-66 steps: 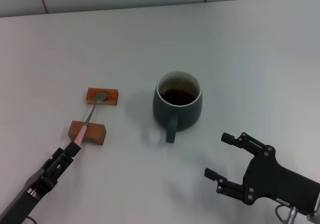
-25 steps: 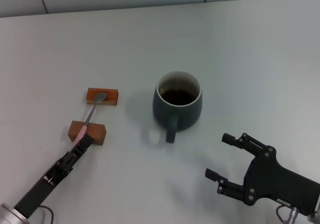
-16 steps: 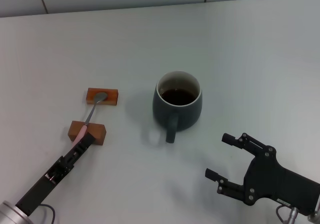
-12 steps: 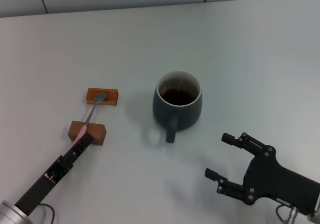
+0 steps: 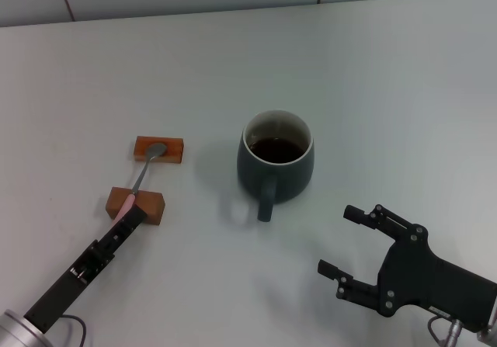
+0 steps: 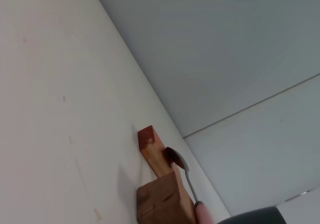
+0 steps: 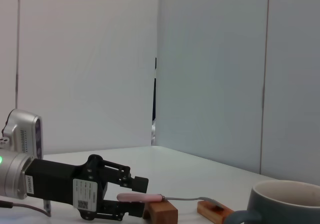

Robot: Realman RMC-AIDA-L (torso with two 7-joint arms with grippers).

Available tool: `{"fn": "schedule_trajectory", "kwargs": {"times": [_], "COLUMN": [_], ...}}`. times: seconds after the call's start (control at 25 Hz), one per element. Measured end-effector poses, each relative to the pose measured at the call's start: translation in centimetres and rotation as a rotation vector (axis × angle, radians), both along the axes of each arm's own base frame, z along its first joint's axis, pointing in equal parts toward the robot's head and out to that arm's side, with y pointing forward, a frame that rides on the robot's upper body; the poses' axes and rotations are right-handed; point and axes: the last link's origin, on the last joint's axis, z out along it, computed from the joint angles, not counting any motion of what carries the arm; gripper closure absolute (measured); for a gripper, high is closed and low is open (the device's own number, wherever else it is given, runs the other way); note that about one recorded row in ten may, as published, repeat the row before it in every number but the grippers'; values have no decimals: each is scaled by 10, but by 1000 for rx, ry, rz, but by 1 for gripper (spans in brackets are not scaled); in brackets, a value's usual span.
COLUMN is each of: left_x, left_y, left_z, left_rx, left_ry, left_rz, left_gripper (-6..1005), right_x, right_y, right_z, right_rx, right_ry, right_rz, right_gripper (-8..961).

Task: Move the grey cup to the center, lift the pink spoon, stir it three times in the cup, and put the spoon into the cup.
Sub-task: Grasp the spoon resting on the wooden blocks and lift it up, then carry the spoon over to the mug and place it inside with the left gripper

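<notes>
The grey cup (image 5: pixel 276 164) stands upright near the table's middle, its handle toward me, with dark liquid inside; it also shows in the right wrist view (image 7: pixel 285 204). The pink spoon (image 5: pixel 142 178) lies across two orange-brown blocks, with its bowl on the far block and its pink handle on the near one. My left gripper (image 5: pixel 132 216) is at the handle's end. In the right wrist view the left gripper (image 7: pixel 144 196) is partly open, with one finger above and one below the pink handle of the spoon (image 7: pixel 185 199). My right gripper (image 5: pixel 339 241) is open and empty, below and right of the cup.
The far block (image 5: pixel 159 149) and near block (image 5: pixel 137 206) sit left of the cup. The left wrist view shows the near block (image 6: pixel 162 204) with the spoon (image 6: pixel 175 158) on it. A wall runs behind the white table (image 5: pixel 388 91).
Since the earliest frame my left gripper has slid forward to the spoon's pink handle at the near block. My left gripper is now closing.
</notes>
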Motion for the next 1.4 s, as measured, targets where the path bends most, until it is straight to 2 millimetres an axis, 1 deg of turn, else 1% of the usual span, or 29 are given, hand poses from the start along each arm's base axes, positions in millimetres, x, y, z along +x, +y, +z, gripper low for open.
{"fn": "schedule_trajectory", "kwargs": {"times": [0.28,0.36,0.56,0.64,0.8,0.84,0.88,0.92,1.0,1.04,1.08,1.2,1.24,1.28,1.4], "left_x": [0,-4,-5,-3,3,8,8,12,17,24,24,33,39,39,56], "left_y": [1,2,4,5,9,15,15,22,29,45,45,74,95,95,124], "left_z": [1,1,2,5,18,24,24,29,34,46,46,73,95,95,128], "left_rx": [2,-8,-4,8,46,57,57,52,38,16,16,4,13,13,41], "left_ry": [-9,2,4,-4,-17,-16,-16,-5,9,44,44,154,275,275,485], "left_rz": [9,25,26,9,-74,-125,-125,-179,-242,-346,-346,-487,-566,-566,-684], "left_gripper": [515,517,711,765,873,873,873,873,873,873,873,872,872,872,872], "right_x": [0,0,-1,-1,-1,-2,-2,-2,-1,-2,-2,-2,-3,-3,-3], "right_y": [0,0,0,0,-1,-1,-1,-1,-1,-1,-1,1,2,2,3], "right_z": [0,0,0,0,0,0,0,0,0,0,0,1,1,1,2], "right_rx": [0,0,0,0,2,2,2,3,6,8,8,14,20,20,31], "right_ry": [2,3,3,3,3,5,5,6,6,8,8,11,14,14,21], "right_rz": [2,3,4,5,8,9,9,9,7,6,6,6,2,2,-1], "right_gripper": [148,148,148,148,148,148,148,148,148,148,148,148,148,148,148]}}
